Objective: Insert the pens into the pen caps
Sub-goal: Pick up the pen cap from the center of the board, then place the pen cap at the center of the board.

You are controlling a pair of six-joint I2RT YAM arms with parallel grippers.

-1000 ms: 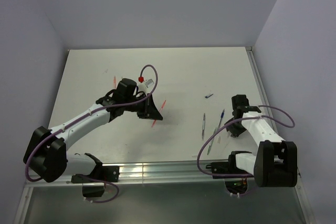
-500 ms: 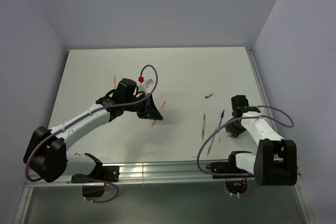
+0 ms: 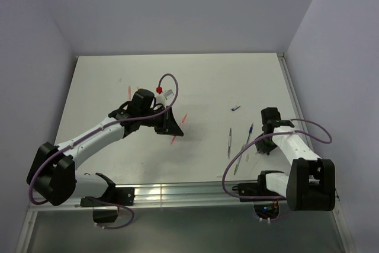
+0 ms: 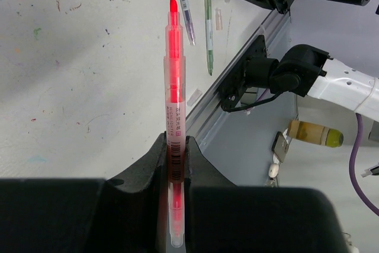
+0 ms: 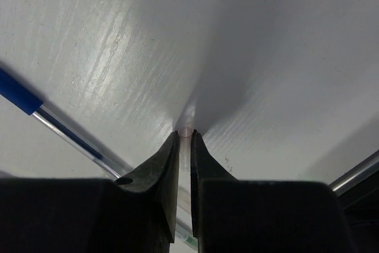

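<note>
My left gripper (image 3: pixel 171 126) (image 4: pixel 173 141) is shut on a red-pink pen (image 4: pixel 172 75) and holds it above the table, red tip pointing forward; the pen shows in the top view (image 3: pixel 184 118). My right gripper (image 3: pixel 264 146) (image 5: pixel 185 135) is down at the table surface, jaws closed, their tips at a small pale translucent cap (image 5: pixel 186 131). A grey pen (image 3: pixel 230 142), a blue pen (image 3: pixel 249 134) and a green-clear pen (image 3: pixel 238 161) lie side by side left of the right gripper. A dark blue cap (image 3: pixel 235 108) lies farther back.
An orange-red pen (image 3: pixel 129 92) lies behind the left arm. The blue pen (image 5: pixel 18 95) passes close to the left of my right fingers. In the left wrist view a pale cap (image 4: pixel 218 19) lies beside the green pen (image 4: pixel 208 28). A metal rail (image 3: pixel 177 192) runs along the near table edge.
</note>
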